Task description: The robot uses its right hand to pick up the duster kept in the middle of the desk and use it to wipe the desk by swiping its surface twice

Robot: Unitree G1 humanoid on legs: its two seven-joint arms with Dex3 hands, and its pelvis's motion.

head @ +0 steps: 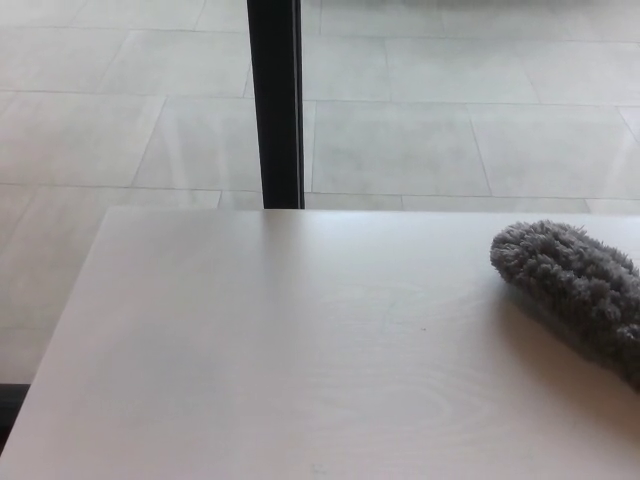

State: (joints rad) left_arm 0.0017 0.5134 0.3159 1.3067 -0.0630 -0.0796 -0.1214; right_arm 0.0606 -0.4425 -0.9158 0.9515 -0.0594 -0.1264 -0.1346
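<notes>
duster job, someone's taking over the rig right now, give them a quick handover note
Hands: neither the left nor the right hand is in view.
Things: the grey fluffy duster lies on the pale desk at its right side, running out of the picture's right edge.
Done: no swipe has been made yet.
Left: pick up the duster with the right hand, then make the two swipes across the desk.
</notes>
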